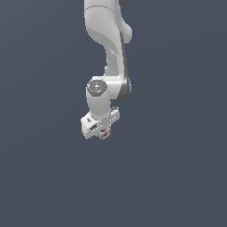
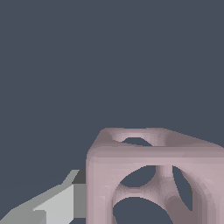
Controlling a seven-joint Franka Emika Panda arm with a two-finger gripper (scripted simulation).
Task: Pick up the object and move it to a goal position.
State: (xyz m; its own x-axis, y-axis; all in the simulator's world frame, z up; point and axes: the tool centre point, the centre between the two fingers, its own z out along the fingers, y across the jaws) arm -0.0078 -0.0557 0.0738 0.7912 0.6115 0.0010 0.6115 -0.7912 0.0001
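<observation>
In the exterior view, my white, blocky two-fingered claw hangs from my glossy white arm against a plain dark slate-blue background. The tiny pale pink, open lattice cube sits tucked right under the claw's body, toward the exterior view's right end of it. I judge that the pick-up is done or nearly so, since the cube sits right at my fingers, and that the carry to the goal is what remains. No goal marker shows anywhere, so I cannot say how far I have to go. My fingers are too small here to make out.

In the wrist view, the pink cube fills the near corner, its rounded holes plain to see, and it is cut off by the picture's edge. One pale grey finger lies against its side. The other finger is out of sight, so I cannot tell whether I am truly pinching the cube or only touching it.
</observation>
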